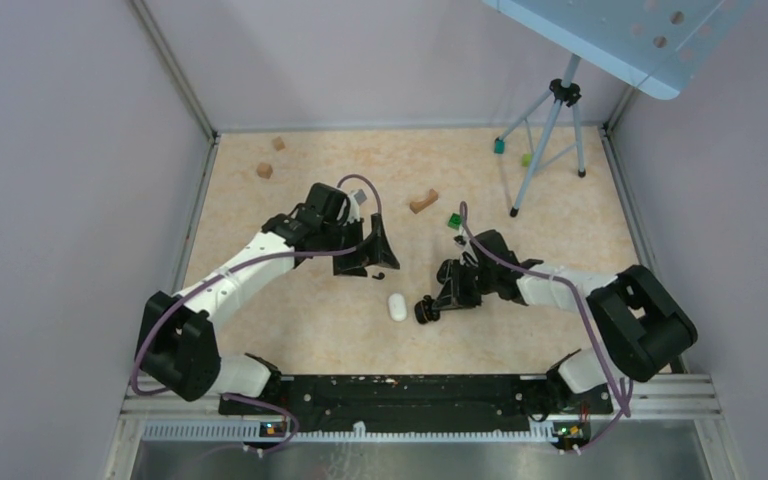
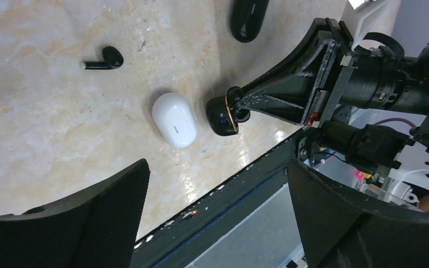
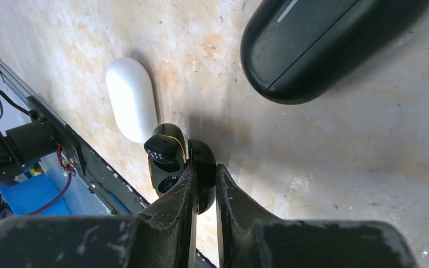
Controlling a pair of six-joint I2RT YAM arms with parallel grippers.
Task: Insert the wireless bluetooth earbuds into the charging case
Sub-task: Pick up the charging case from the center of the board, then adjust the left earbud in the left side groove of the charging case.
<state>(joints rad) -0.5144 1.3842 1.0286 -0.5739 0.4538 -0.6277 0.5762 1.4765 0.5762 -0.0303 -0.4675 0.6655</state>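
1. R pincer (image 3: 204,170): fingers pressed close together, pinching a small black case (image 3: 170,159) w/ gold rim, lid hinged open. The grip is on one half of the case. The other half sticks out past the fingertips.
2. The small black case is low at the tabletop (image 1: 290,200), centre, near the front rail (image 1: 400,390). Can't tell if it rests on the surface or hangs just off it. Can't tell if a bud is already seated inside.
3. White case (image 2: 174,119): closed, lying flat, just beside the small black case, on the L-arm side. Touching or a thin gap: can't tell.
4. Black earbud (image 2: 105,59): loose on the tabletop, on its side w/ stem flat. It is apart from both cases, farther from the front rail than the white case, and near the L pincer.
5. L pincer (image 1: 368,258): spread wide, nothing between its fingers (image 2: 89,223). It hangs over the tabletop behind the white case. Its wrist cam looks out at the white case and small black case.
6. Black oval pod (image 3: 324,44): larger, closed, lying flat near the R pincer, on the side away from the front rail. Not touched.
7. Farther back: brown blocks (image 1: 264,170), brown arch piece (image 1: 423,201) and green cube (image 1: 454,221). Tripod (image 1: 550,130) stands at back R.
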